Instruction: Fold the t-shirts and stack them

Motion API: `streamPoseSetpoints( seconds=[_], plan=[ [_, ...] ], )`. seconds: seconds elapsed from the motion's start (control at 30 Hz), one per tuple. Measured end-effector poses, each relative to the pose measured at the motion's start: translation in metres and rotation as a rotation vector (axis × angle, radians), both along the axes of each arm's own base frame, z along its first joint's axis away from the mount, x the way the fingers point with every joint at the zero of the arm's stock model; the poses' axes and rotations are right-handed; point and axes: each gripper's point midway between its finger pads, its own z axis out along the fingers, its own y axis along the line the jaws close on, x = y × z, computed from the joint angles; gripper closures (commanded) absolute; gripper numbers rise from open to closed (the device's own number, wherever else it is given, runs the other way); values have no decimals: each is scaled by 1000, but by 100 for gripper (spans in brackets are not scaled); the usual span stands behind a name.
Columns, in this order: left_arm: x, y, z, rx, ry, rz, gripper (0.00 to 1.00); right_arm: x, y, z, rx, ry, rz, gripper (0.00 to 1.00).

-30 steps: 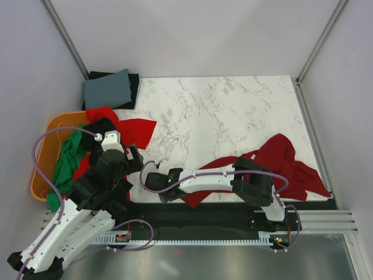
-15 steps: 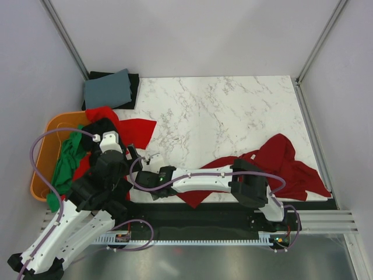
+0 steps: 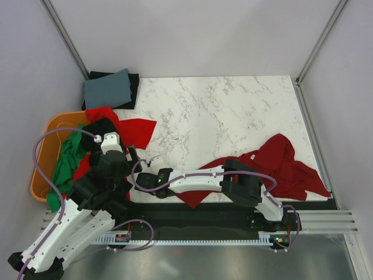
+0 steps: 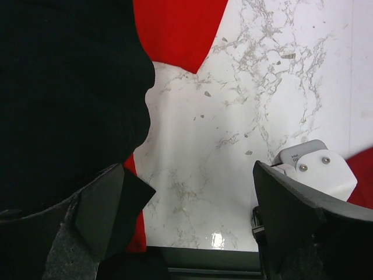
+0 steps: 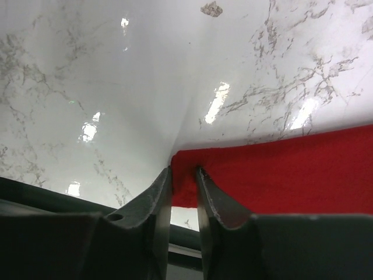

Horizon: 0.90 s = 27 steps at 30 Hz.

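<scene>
The dark red t-shirt (image 3: 285,163) lies crumpled at the table's right front, with one edge drawn left under my right arm. My right gripper (image 3: 150,179) is closing on a corner of this shirt (image 5: 274,169) near the front edge; in the right wrist view the gripper (image 5: 183,172) closes on the cloth just above the table. My left gripper (image 3: 135,158) is open and empty over bare marble (image 4: 198,195), beside a black shirt (image 4: 64,87) and a bright red shirt (image 4: 175,29). A green shirt (image 3: 67,160) hangs over the tub.
The orange tub (image 3: 44,169) stands at the left edge, holding the green, black (image 3: 102,128) and bright red (image 3: 137,131) shirts. A folded grey-blue cloth on a black one (image 3: 108,87) lies at the back left corner. My right wrist's white housing (image 4: 315,166) sits close to the left gripper.
My right gripper has moved left along the front edge and is now closing on the dark red shirt's corner. My left arm has barely shifted.
</scene>
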Motion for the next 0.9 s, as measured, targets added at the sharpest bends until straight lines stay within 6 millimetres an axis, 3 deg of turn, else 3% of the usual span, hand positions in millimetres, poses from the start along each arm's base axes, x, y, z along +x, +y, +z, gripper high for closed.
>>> streamPoseSetpoints(
  seconds=[0.13,0.27,0.5,0.63,0.7,0.73,0.8,0.83,0.9],
  plan=[
    [0,-1,1,-4,-3,-2,0,0,1,-1,14,-2,1,82],
    [1,-2,1,-9,-3,-7,0,2,-3,-2,28,-5,1,100],
    [3,-6,4,-27,-16,-16,0,15,-17,1,40,-9,-8,100],
    [4,-8,6,-37,-24,-21,0,49,-46,20,-64,-10,-23,100],
    [6,-8,8,-40,-37,-13,0,83,-46,59,-59,-37,-38,100],
    [6,-8,8,-43,-36,-16,0,109,-40,94,-10,-74,-50,100],
    [6,-10,8,-47,-37,-24,0,158,-22,175,140,-183,-73,100],
    [6,-10,9,-48,-38,-24,0,184,-19,229,242,-262,-86,100],
    [6,-11,9,-50,-40,-25,0,221,-36,334,436,-449,-124,100]
  ],
)
